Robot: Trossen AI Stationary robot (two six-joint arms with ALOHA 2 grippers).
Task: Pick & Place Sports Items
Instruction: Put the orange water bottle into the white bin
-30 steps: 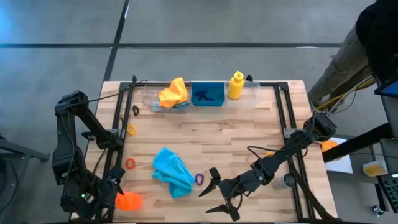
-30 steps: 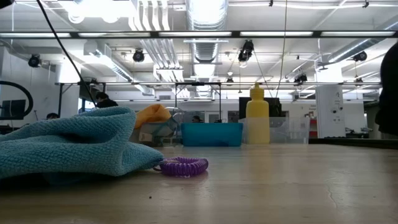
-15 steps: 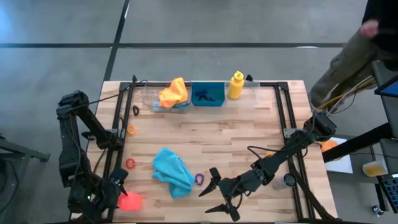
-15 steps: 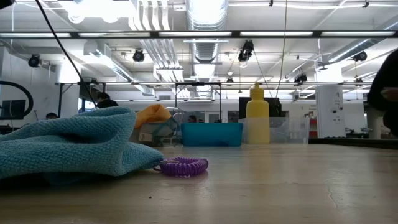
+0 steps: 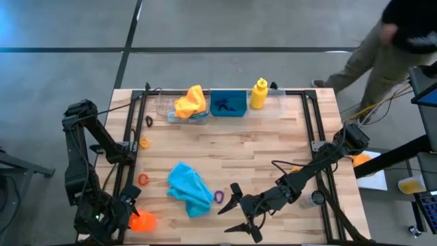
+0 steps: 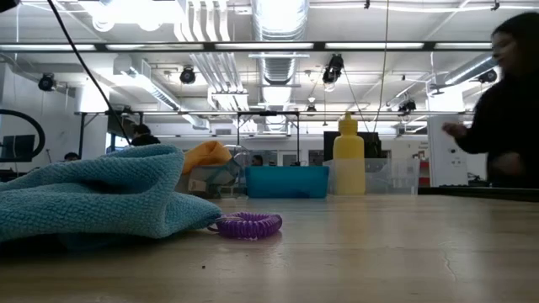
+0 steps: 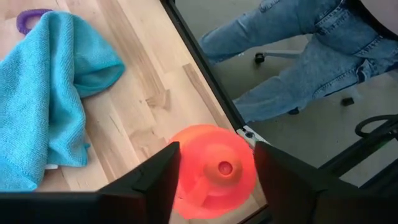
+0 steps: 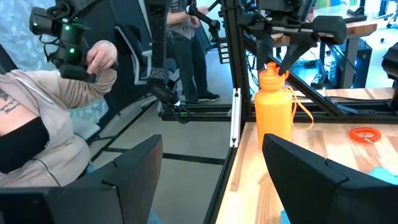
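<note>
About to grip orange-red bottle (image 7: 214, 168) at table's front-left corner, left gripper (image 7: 214, 177) jaws closing around it; right gripper (image 5: 239, 212) idles front-center, jaws spread.

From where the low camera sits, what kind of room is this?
Probably a robotics lab or workshop: exposed ceiling ducts overhead, a wooden table fenced by a black metal frame, and a person walking past.

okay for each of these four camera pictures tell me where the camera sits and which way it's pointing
High: overhead, straight down on the table; both arms show.
Low: at tabletop height, level across to the room; no arm shows.
Left wrist: on the left arm, down at the orange bottle between its jaws.
Right wrist: on the right arm, across the table to that bottle and the left gripper.
Shared: the teal cloth in high, low, left wrist.
</note>
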